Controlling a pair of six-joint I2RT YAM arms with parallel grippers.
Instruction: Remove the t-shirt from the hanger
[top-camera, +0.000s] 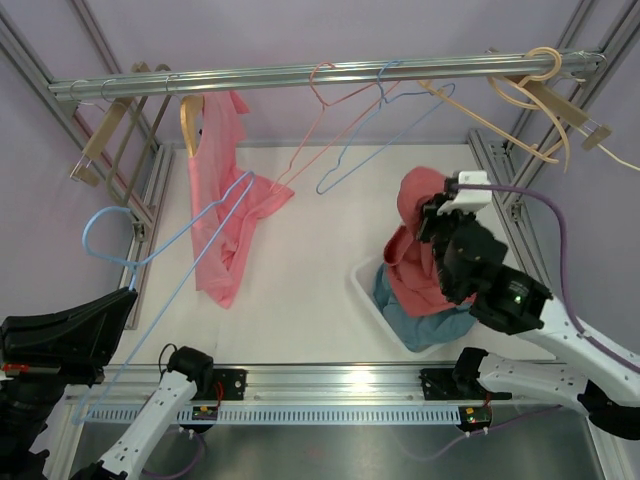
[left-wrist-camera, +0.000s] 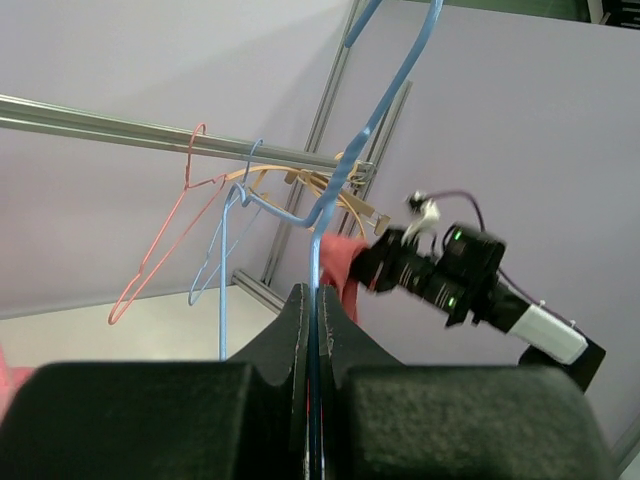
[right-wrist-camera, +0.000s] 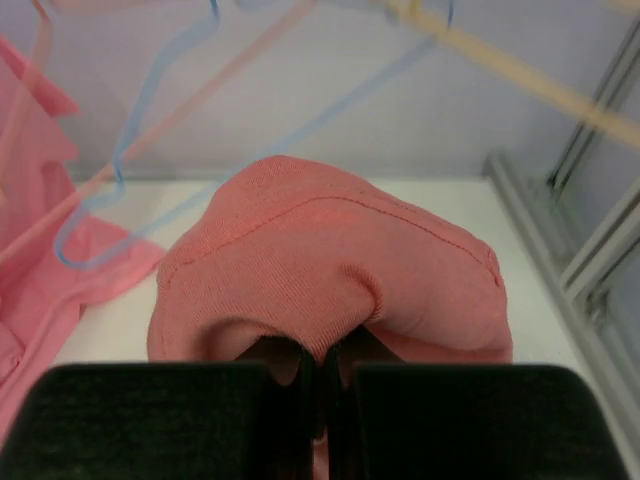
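My right gripper (top-camera: 440, 228) is shut on a fold of the salmon t-shirt (top-camera: 412, 255) and holds it bunched above the white basket (top-camera: 362, 285); the right wrist view shows the cloth (right-wrist-camera: 330, 250) pinched between the closed jaws (right-wrist-camera: 325, 365). My left gripper (top-camera: 125, 298) at the near left is shut on the light blue wire hanger (top-camera: 135, 262), which is bare and slants up toward the table's middle. In the left wrist view the wire (left-wrist-camera: 345, 180) runs up from my closed jaws (left-wrist-camera: 320, 305), with the salmon shirt (left-wrist-camera: 345, 262) behind.
A metal rail (top-camera: 320, 72) crosses the back. A pink shirt (top-camera: 225, 200) hangs from it on a wooden hanger, beside a red wire hanger (top-camera: 330, 110), a blue one (top-camera: 390, 130) and wooden hangers (top-camera: 540, 100) at both ends. The basket holds teal cloth (top-camera: 420, 322).
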